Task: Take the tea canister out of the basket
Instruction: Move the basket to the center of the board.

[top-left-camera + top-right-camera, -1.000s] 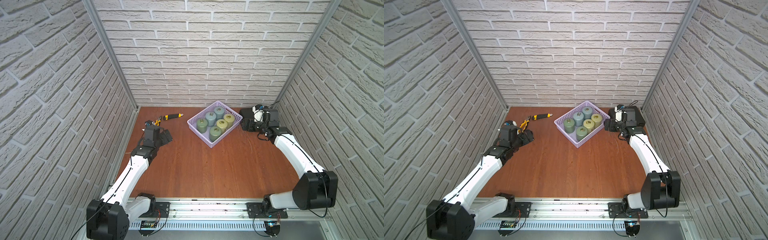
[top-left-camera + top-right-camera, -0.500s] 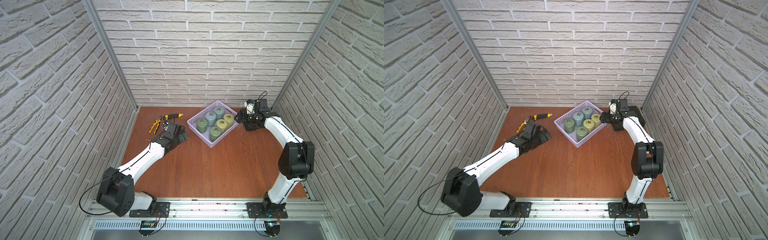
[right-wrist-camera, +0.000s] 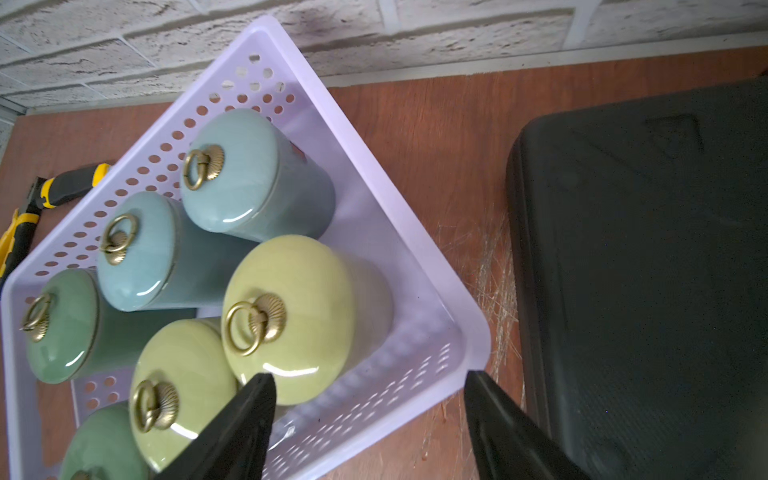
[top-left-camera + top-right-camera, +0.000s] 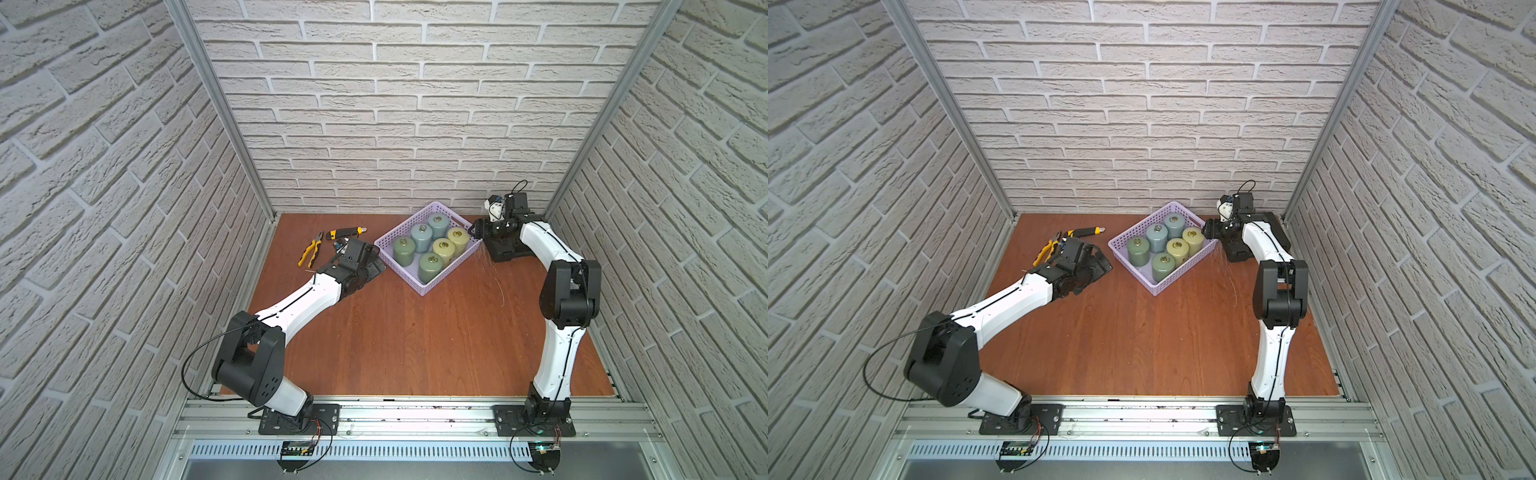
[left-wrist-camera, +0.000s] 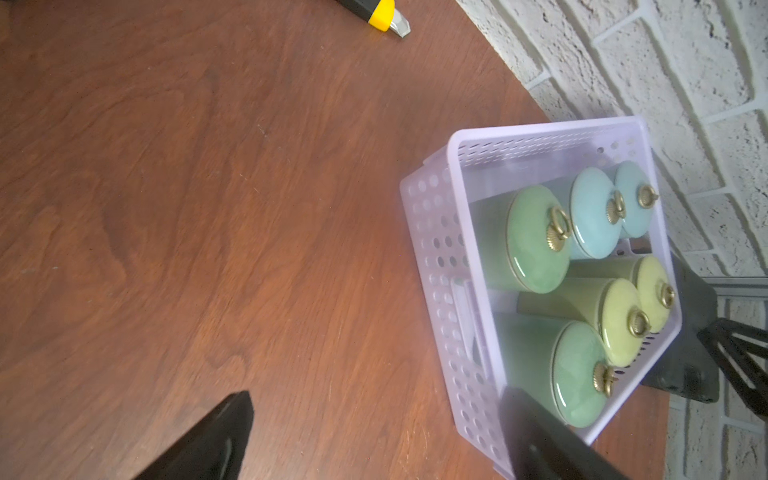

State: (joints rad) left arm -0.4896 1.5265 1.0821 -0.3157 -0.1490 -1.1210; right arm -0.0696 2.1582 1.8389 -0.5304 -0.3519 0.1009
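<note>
Nothing lifted yet: six glazed ceramic tea canisters (image 4: 444,248) sit in the lavender perforated plastic basket (image 4: 452,269), with the left hand (image 4: 376,262) and right hand (image 4: 476,230) spread, empty, beside it.

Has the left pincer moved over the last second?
Yes. The left pincer has swung away from the pliers toward the basket, now close beside its wall.

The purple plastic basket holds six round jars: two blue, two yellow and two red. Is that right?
Almost. No jar is red. The lavender perforated plastic basket holds two blue glazed canisters, two yellow glazed canisters and two green glazed canisters, as the left wrist view shows.
</note>
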